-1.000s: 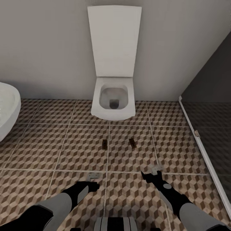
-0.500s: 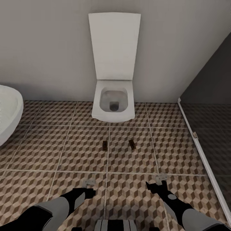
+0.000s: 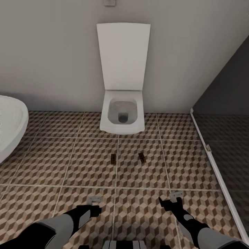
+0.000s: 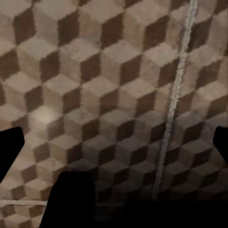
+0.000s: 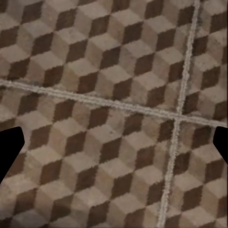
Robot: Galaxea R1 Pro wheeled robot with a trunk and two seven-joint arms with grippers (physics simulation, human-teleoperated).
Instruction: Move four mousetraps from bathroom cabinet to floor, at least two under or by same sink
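On the bathroom floor (image 3: 69, 162) lie two mousetraps (image 3: 113, 159), far from any sink; both grippers, left gripper (image 3: 94, 200) and right gripper (image 3: 176, 195), spread wide and empty, so placement may fail.

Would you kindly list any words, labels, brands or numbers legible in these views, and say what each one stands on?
None: no readable text anywhere.
The toilet, its raised lid, the bathroom floor and the two mousetraps bear no lettering.
The small wall plate is blank or too blurred.

Two mousetraps (image 3: 113, 159) (image 3: 141, 157) lie side by side on bathroom floor (image 3: 86, 166), before toilet (image 3: 122, 116); bathtub (image 3: 10, 124) left.
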